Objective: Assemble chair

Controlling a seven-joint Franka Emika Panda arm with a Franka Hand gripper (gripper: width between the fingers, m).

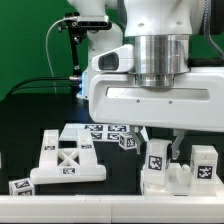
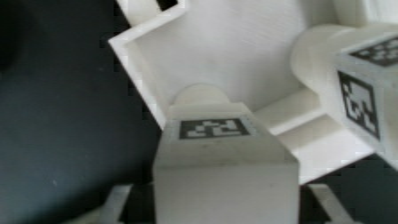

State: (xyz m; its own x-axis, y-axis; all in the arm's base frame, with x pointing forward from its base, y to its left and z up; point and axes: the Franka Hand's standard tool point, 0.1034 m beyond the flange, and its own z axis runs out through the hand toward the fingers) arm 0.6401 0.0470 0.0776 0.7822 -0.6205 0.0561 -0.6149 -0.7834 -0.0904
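**Claw**: lowered over the cluster of parts on the exterior view's right. The jaws stand partly open and straddle a tagged upright piece. The wrist view shows that piece centred in the gap, its tag facing the camera. Whether the pads bear on its flanks cannot be told, because the fingertips sit at the very edge of the wrist view and are blurred. Grip unconfirmed.

**Adjacent:** the piece stands upright in a notched slab, at its edge. A tagged block stands close on one side.

**Further out:** the cross-braced panel lies well apart, toward the exterior view's left, with a small tagged part near it. All rest on the dark surface. The chair is partly assembled, with two legs standing in the seat.

**Assessment:** the step in hand appears to be securing the upright piece.

**Recommendations:**
- Keep the piece centred so both pads meet it together.
- Grip the flat flanks squarely rather than the tapered end, to prevent pivoting.
- Turn it in place to screw it into the slab. The slab and block crowd the piece, and a sideways drag would likely shift them.
- Confirm a firm hold before turning.
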